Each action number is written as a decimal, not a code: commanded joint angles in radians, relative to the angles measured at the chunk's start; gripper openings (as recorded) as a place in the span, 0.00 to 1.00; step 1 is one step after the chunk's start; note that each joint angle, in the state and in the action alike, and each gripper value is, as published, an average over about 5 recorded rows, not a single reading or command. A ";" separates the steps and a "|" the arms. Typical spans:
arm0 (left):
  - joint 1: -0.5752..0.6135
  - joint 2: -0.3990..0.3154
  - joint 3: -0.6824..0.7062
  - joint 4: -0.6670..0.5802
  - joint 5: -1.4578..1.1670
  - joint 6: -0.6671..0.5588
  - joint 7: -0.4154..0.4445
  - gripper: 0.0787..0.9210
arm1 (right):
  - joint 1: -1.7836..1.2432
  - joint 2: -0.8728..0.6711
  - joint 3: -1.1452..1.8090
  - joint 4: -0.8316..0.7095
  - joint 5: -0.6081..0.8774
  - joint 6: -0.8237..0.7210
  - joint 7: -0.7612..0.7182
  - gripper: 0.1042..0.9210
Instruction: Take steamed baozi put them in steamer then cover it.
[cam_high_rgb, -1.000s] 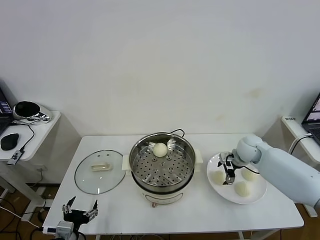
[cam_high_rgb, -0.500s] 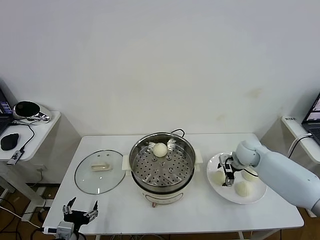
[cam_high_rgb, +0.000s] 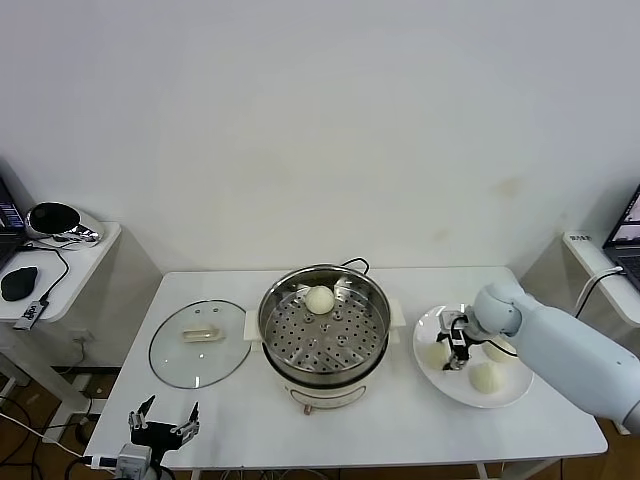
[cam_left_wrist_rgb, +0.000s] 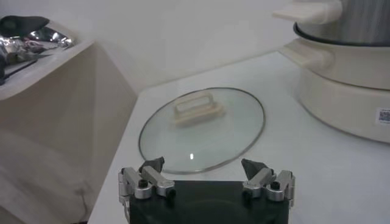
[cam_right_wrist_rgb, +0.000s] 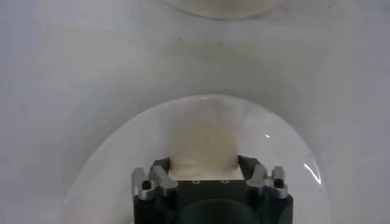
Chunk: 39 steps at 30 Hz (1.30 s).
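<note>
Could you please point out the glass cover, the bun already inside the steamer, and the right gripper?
cover (cam_high_rgb: 199, 343), head view, on the clear glass beside its handle.
bun in the steamer (cam_high_rgb: 319, 299), head view, on its rounded top.
right gripper (cam_high_rgb: 455, 343), head view, midway between its fingertips over the plate.

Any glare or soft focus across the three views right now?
Head view: even light, soft shadows under the steamer. Left wrist view: a small glint on the glass cover, background shelf soft. Right wrist view: bun between the right gripper fingers is blurry, with a highlight streak on the plate rim.
</note>
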<state>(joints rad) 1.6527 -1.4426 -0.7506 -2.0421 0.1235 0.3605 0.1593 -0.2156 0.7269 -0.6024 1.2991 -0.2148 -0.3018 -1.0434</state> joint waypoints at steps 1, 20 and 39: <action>0.000 0.000 -0.001 -0.003 0.000 0.000 0.000 0.88 | 0.016 -0.017 -0.002 0.011 0.024 -0.006 -0.003 0.57; -0.017 -0.003 -0.014 -0.031 0.018 0.002 -0.006 0.88 | 0.827 -0.074 -0.541 0.224 0.417 -0.152 -0.202 0.53; -0.026 0.013 -0.050 -0.061 -0.001 0.001 -0.016 0.88 | 1.012 0.456 -0.678 -0.011 0.631 -0.253 -0.269 0.54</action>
<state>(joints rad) 1.6286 -1.4305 -0.7960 -2.0987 0.1301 0.3609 0.1440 0.7131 0.9459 -1.2048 1.3873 0.3213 -0.5138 -1.2849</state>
